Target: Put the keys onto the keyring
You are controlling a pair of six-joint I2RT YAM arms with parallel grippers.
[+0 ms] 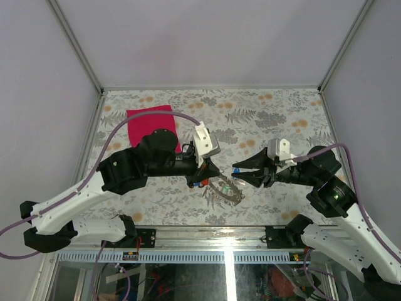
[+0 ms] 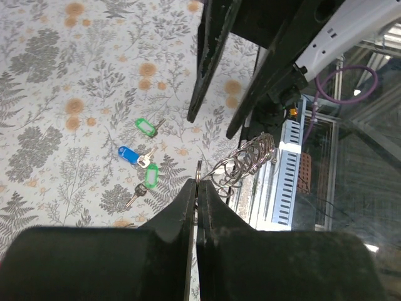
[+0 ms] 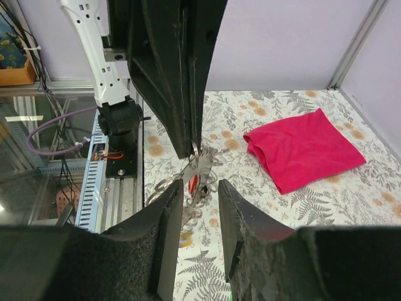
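Observation:
My left gripper [image 2: 198, 183] is shut on the thin edge of the grey coiled keyring [image 2: 245, 160], holding it above the table near the front edge [image 1: 224, 188]. A silver key with a red tag [image 3: 195, 179] is below the tips of my right gripper [image 3: 199, 188]. That gripper is open and its pads do not touch the key. I cannot tell whether the key is threaded on. On the table below lie a green-tagged key [image 2: 145, 127], a blue-tagged key [image 2: 128, 153] and another green-tagged key [image 2: 151, 175].
A magenta cloth [image 1: 150, 125] lies at the back left of the flowered table [image 1: 282, 119]. The metal front rail [image 1: 213, 254] runs in front of the held ring. Both arms meet near the table's front middle.

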